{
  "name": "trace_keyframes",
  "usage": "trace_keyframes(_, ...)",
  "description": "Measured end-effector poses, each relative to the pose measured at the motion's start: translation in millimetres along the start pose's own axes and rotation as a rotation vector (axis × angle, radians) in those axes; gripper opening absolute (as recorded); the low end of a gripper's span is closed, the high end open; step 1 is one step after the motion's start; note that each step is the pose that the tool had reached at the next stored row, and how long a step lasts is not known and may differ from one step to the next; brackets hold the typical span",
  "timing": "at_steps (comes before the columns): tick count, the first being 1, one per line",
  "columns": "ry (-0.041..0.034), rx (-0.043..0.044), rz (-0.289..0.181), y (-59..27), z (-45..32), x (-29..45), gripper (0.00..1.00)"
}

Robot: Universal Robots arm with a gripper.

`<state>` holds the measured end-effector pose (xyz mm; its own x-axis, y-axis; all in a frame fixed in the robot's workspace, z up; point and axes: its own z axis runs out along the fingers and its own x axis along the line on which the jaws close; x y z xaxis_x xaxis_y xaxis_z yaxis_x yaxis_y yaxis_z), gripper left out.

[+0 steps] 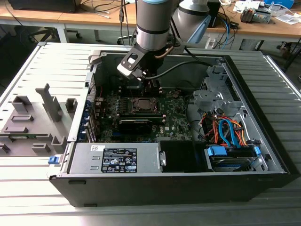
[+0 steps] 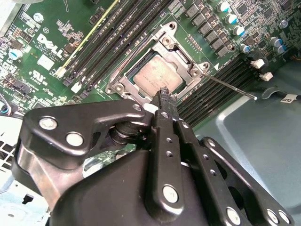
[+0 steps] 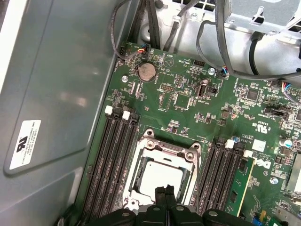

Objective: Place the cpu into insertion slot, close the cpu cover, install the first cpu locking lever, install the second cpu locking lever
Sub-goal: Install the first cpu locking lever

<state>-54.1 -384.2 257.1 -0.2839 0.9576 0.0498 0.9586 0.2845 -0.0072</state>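
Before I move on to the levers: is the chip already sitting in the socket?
Yes, in the second wrist view the silver chip lies flat and seated, showing through the window of the metal cover.

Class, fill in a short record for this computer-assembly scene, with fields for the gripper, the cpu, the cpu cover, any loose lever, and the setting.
Gripper: shut, holding nothing, tips at the socket's edge.
Cpu: lying flat in the socket.
Cpu cover: down, framing the cpu.
Lever: thin metal rod sticking out sideways from the socket, seemingly unlatched.
Setting: green motherboard inside an open computer case.
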Motion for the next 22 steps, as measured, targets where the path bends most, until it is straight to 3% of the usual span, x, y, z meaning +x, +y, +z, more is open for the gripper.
trace_keyframes(22, -0.0004, 0.0019, -0.038, 0.0, 0.0, 0.0, 0.11)
